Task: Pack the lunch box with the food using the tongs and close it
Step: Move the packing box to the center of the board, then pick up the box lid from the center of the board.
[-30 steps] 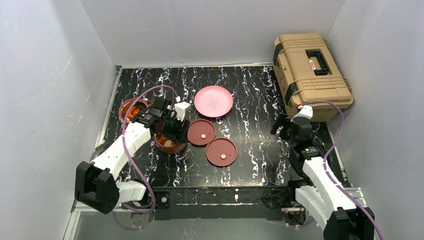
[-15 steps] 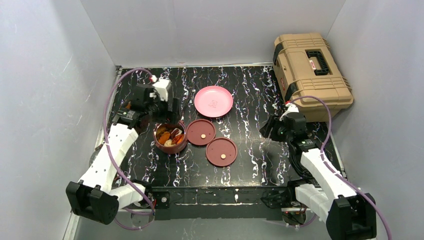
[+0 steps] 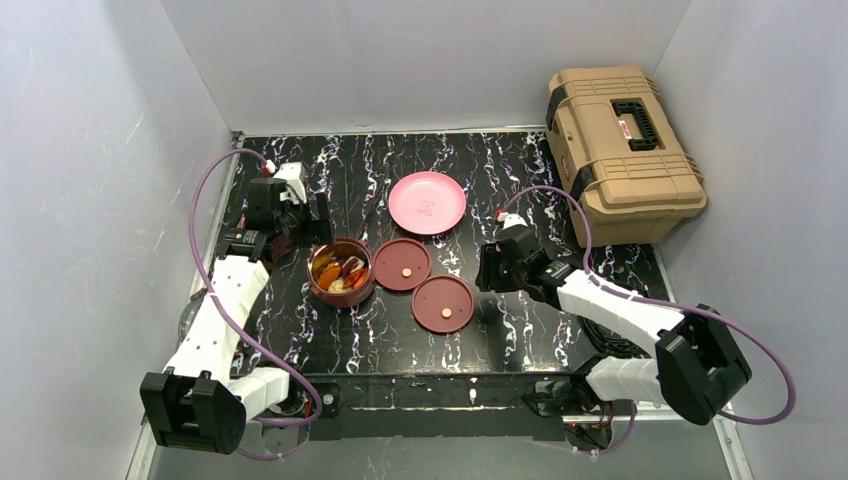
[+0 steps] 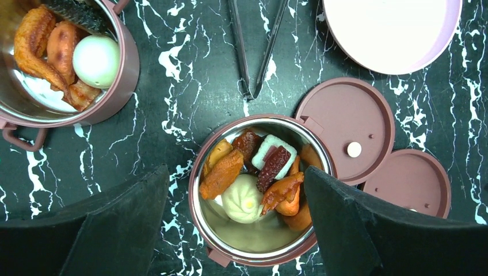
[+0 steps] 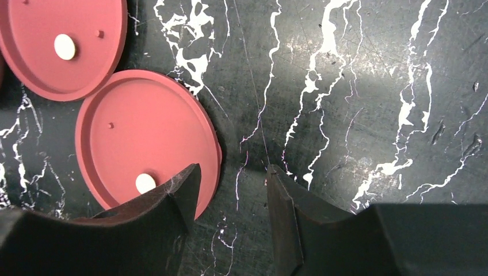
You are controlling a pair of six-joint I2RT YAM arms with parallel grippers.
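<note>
The lunch box lies in pieces on the left half of the marble-patterned table (image 5: 357,86). The near bowl (image 4: 253,237) is heaped with food (image 4: 241,198): a pale bun, orange chunks, a dark tentacle-like bit. The far bowl (image 4: 128,69), well apart to the left, holds a white egg (image 4: 96,60) and fried brown pieces. Two flat lids lie just right of the near bowl, overlapping at their edges. The tongs (image 4: 251,92) lie on the table between the bowls and the pink plate (image 4: 397,52), which looks bare. From where I stand, packing looks finished and closing is the job now.

The right gripper (image 5: 230,195) hangs low over the outer edge of the nearer lid (image 5: 147,138), jaws partly apart with only tabletop between them. One finger crosses the lid's rim in its own camera; I can't tell if it touches. The left gripper (image 4: 236,172) sits high above the bowls, jaws wide and empty.

A thin disc flat on a table is awkward, I'd say. The right gripper should straddle the rim, one finger inside the lip and one outside. It should pinch there rather than press down on the face. It should take the free side, away from the other lid (image 5: 69,57), so that one isn't dragged along. Then it should lift level and centre the lid over the near bowl before letting go. The tan toolbox (image 3: 625,150) at the far right plays no part.
</note>
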